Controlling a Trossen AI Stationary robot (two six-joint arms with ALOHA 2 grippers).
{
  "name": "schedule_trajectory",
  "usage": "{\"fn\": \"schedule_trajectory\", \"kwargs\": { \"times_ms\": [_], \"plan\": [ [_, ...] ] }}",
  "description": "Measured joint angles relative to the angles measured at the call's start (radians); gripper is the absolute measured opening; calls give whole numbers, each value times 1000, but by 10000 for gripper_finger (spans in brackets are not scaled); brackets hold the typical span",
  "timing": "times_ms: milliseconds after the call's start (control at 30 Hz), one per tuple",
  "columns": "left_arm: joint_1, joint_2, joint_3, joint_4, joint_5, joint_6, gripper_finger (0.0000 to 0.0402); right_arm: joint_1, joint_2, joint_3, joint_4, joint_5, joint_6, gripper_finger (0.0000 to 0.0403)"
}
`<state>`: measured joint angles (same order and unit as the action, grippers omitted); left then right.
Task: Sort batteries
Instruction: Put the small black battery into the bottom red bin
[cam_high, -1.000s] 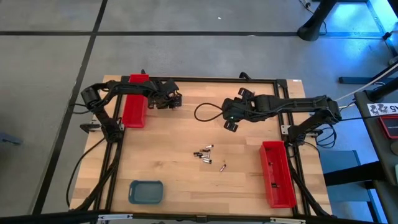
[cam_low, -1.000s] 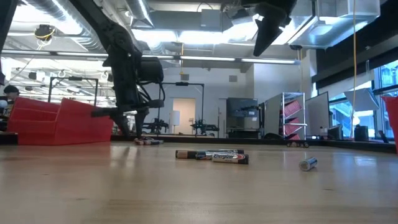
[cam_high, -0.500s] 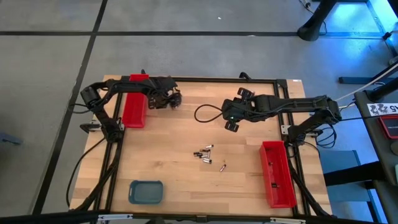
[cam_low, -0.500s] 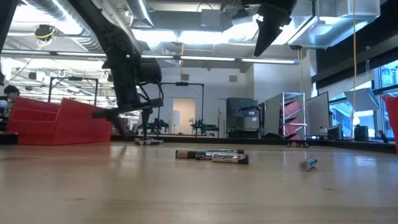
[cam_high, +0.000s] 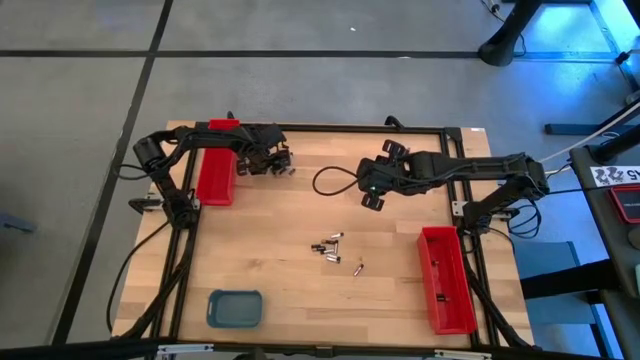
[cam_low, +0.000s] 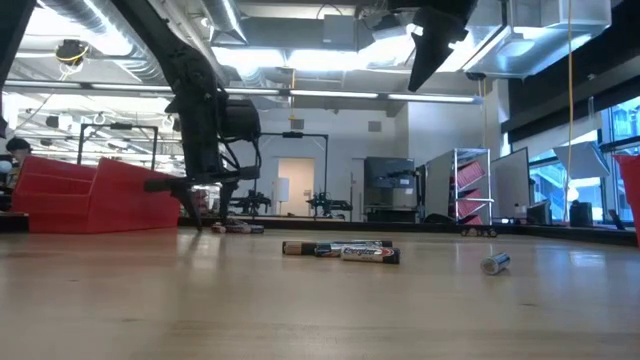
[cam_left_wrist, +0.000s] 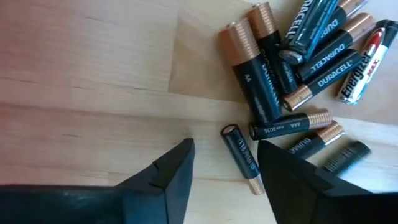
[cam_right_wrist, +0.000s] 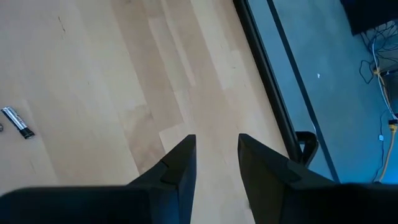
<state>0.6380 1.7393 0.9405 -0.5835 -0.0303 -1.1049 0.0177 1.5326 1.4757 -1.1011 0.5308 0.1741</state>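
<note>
A pile of batteries (cam_left_wrist: 298, 56) lies on the wood at the far left, beside the left red tray (cam_high: 216, 170); the low view shows it too (cam_low: 238, 228). My left gripper (cam_left_wrist: 227, 174) points down over the pile's edge, open. One thin black battery (cam_left_wrist: 239, 155) lies flat between its fingers, and I cannot tell whether either finger touches it. More batteries (cam_high: 328, 246) lie mid-table, one apart from them (cam_high: 358, 267). My right gripper (cam_high: 370, 197) hangs high over the far middle, open (cam_right_wrist: 216, 155), nothing between its fingers.
A second red tray (cam_high: 446, 280) lies along the right edge. A blue-grey rounded tray (cam_high: 235, 308) sits near the front left. A black cable loop (cam_high: 330, 180) lies between the arms. The black frame (cam_high: 330, 128) rims the table.
My left gripper has turned a little about its downward-pointing line over the pile, and in the low view its fingers stand wider apart than a second ago. The batteries lie as before.
</note>
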Motion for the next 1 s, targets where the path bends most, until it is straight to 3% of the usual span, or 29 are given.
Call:
{"fn": "schedule_trajectory", "kwargs": {
  "times_ms": [233,567,833,1000],
  "plan": [
    [-5,2,-1,-15,-1,16,123,0,0,0,5,0,1,118],
    [-27,3,-3,-28,-17,66,15,-27,-11,0,-71,-1,-23,118],
    [-38,-37,-8,-26,11,99,13,-96,-132,-16,-119,-137,-27,118],
    [-59,-124,-7,-11,26,101,9,-119,-327,-191,0,-221,-41,118]
  ]
}}
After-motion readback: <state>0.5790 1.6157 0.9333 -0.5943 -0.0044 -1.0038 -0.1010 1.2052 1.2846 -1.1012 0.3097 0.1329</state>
